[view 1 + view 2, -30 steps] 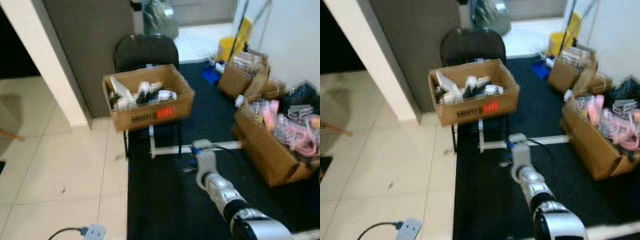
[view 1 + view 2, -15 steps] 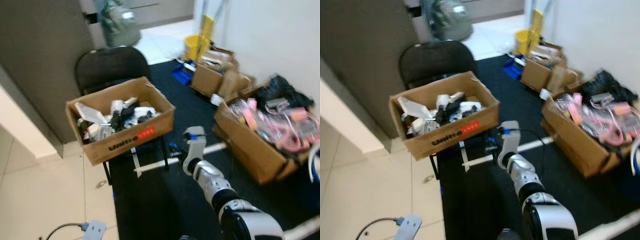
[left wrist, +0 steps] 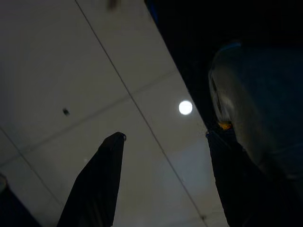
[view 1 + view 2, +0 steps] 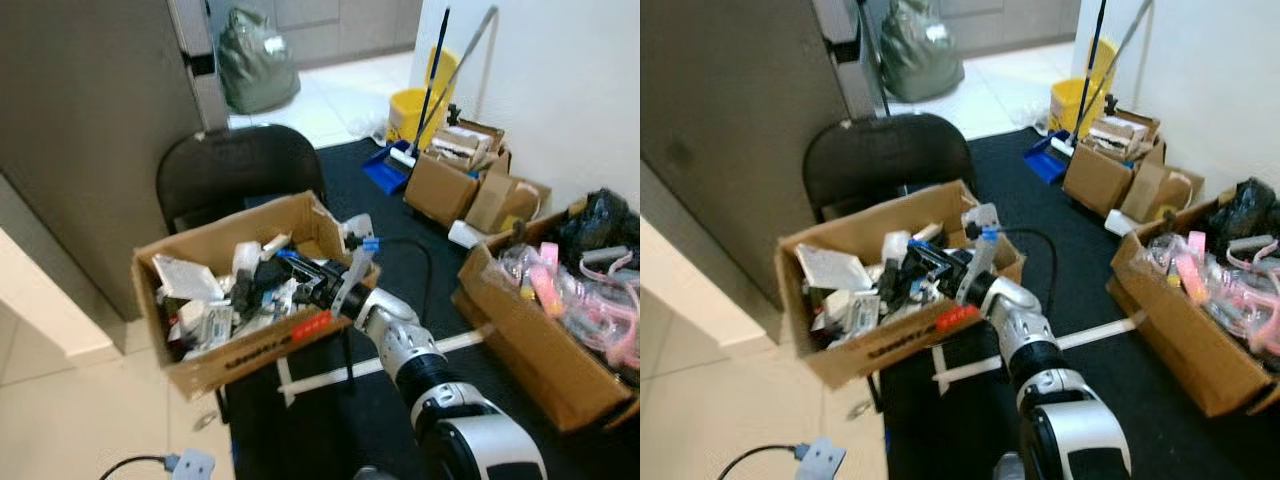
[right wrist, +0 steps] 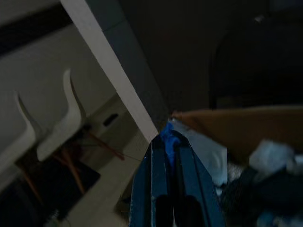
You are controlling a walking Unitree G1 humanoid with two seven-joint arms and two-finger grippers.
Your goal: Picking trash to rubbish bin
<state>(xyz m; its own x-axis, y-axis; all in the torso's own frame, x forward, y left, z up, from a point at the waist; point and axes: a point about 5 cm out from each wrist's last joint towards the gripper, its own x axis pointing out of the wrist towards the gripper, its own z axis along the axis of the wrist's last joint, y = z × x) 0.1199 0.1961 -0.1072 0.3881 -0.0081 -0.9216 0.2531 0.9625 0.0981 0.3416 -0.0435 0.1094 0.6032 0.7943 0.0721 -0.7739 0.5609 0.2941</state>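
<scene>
Your right gripper is clenched on a small blue scrap of trash, which sits pinched between the two closed black fingers at their very tips. From the head camera you see that gripper reaching over the open cardboard box that serves as the rubbish bin — the fingertips are above the jumble of white and dark litter already lying inside it. The box sits on the seat of a black chair, whose rounded back rises behind it, and carries a red label on its front wall.

Your silver right arm stretches forward and to your left from the lower middle of the view to reach the box. Your left gripper hangs idle over pale floor tiles, its fingers spread apart with nothing between them (the view is very dark).

Beyond the chair, the black mat runs along a white wall. On your right a large cardboard box holds pink and clear plastic items; farther back sit two smaller cardboard boxes, a yellow bucket with a mop handle, and a blue dustpan. A grey-green rubbish bag lies on the far tiles — and a white plug with cable lies near your feet.
</scene>
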